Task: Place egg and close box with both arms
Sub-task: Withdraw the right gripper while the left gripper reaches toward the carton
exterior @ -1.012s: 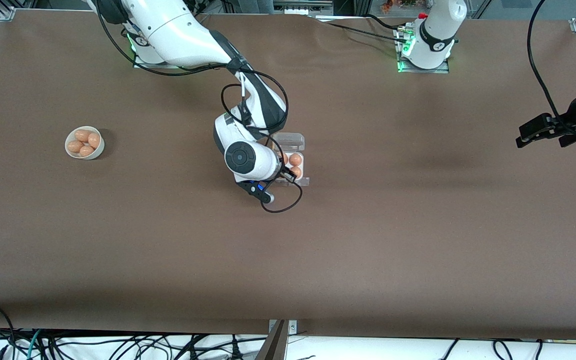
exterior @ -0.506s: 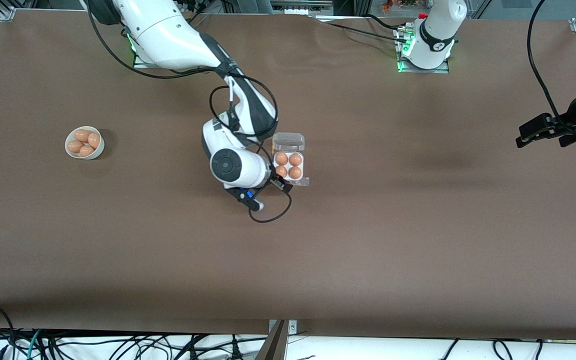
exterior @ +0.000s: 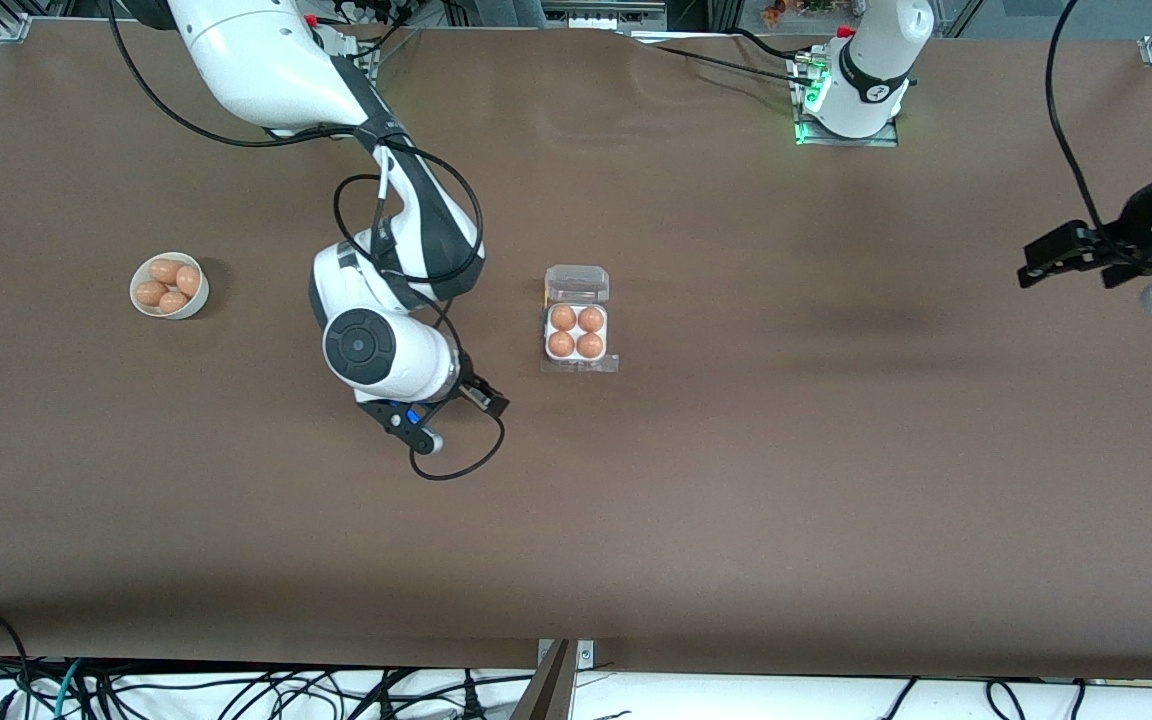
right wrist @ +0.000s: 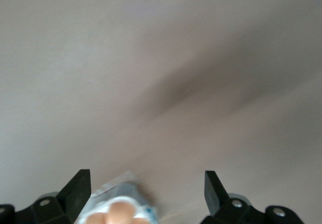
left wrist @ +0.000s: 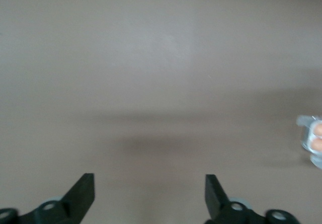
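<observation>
The box (exterior: 577,352) stands mid-table with its clear lid (exterior: 577,283) lying open, farther from the front camera than the tray. Every cell holds an orange-brown egg (exterior: 590,345); all look alike. My right gripper (exterior: 484,399) is open and empty over bare table beside the box, toward the right arm's end. Its wrist view shows the open fingers (right wrist: 80,181) with the box (right wrist: 121,204) and its eggs between them, farther off. My left gripper (exterior: 1041,260) is open and empty over the left arm's end of the table. Its wrist view (left wrist: 149,181) shows the box (left wrist: 313,138) far off.
A round white bowl (exterior: 141,303) with several more eggs stands toward the right arm's end of the table. A black cable loop (exterior: 461,465) hangs under the right wrist. The brown table (exterior: 736,480) is bare around the box.
My right gripper has let go of an egg in the box and drawn back toward the right arm's end, uncovering the filled tray. My left arm has shifted slightly.
</observation>
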